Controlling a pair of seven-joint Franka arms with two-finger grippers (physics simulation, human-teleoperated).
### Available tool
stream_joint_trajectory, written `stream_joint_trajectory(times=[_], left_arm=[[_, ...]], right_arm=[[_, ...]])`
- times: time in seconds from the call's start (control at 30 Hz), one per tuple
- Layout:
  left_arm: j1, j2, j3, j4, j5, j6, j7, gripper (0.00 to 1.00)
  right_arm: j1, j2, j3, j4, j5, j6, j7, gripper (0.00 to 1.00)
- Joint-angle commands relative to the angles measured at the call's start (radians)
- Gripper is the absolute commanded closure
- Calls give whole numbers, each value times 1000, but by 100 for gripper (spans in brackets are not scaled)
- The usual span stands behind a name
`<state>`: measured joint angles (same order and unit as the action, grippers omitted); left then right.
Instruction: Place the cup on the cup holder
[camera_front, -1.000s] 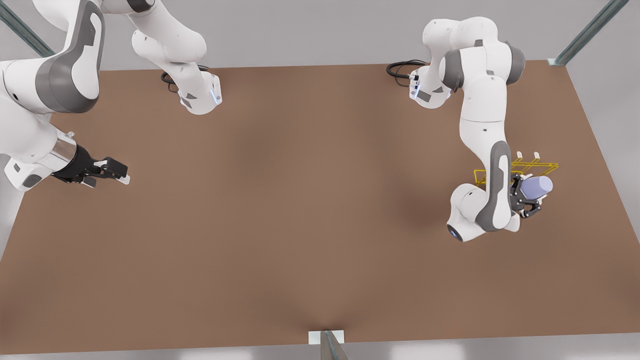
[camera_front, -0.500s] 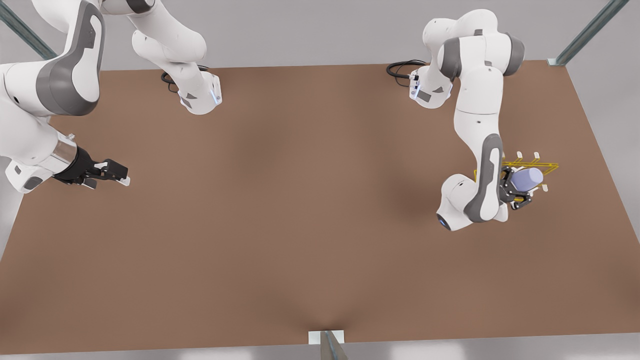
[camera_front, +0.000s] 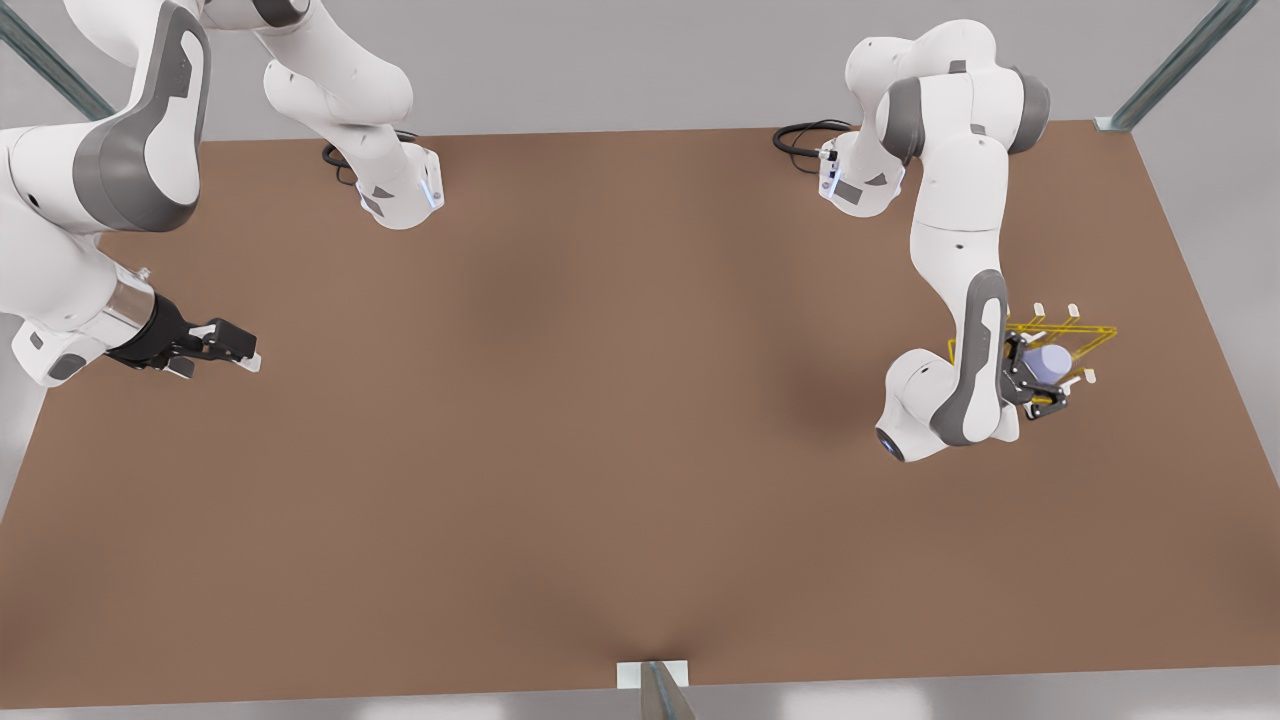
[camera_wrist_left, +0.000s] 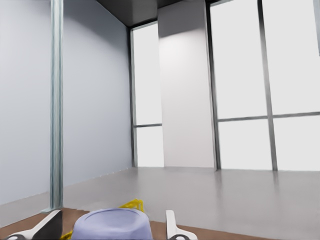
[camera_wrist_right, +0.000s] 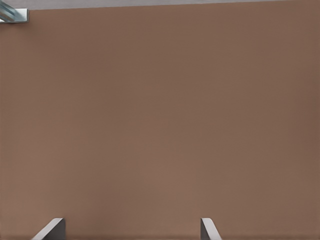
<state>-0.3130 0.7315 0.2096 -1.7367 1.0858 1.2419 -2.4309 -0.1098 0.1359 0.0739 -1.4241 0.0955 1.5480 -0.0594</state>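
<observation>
Sinking lower onto the cup holder (camera_front: 1085, 333) at the front view's right: the cup (camera_front: 1046, 361), let go sideways between the opened left gripper (camera_front: 1038, 377) jaws, down among the pegs now. Release looks done. Waiting at far left, the right gripper (camera_front: 232, 348), jaws apart, empty, above the worktop (camera_front: 600, 450).

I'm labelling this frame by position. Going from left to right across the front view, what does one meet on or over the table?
Right end effector, waiting open over the table → left end effector, opened around the released cup → far end of the cup holder.
</observation>
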Motion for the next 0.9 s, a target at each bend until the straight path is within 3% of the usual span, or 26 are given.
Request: stream_joint_trajectory(times=[0.0,0.13,0.2,0.27,0.3,0.43,0.47,0.53,0.57,0.6,0.63,0.87], left_arm=[[0,0,1,0,2,-2,-56,0],[-38,-15,-3,5,-12,-33,-50,0],[-38,-150,-107,54,-110,-30,44,0],[-51,-251,-208,221,-354,-55,286,0],[-54,-274,-234,371,-570,-56,525,0],[-2,-340,-294,485,-822,-38,1217,0],[71,-391,-291,483,-966,19,1587,0],[156,-406,-291,471,-1063,77,2284,0],[183,-417,-286,465,-1132,146,2393,0],[221,-423,-387,474,-1123,226,2336,0],[246,-411,-398,468,-1178,340,2330,0],[236,-391,-394,487,-1162,243,2330,0]], right_arm=[[-1,1,0,1,0,1,0,0],[1,1,0,1,1,1,0,0],[-1,1,0,1,1,1,0,0],[-1,1,0,-4,1,0,0,0],[-1,1,0,-6,1,0,0,0],[-1,2,-2,-3,1,0,0,0],[-5,2,-2,-4,1,0,0,0],[-11,1,-2,-4,1,0,0,0],[-10,1,-2,-1,1,0,0,0],[-10,1,0,-1,1,0,0,0],[-10,1,0,-1,1,0,0,0],[-10,1,0,-1,1,-5,0,0]])
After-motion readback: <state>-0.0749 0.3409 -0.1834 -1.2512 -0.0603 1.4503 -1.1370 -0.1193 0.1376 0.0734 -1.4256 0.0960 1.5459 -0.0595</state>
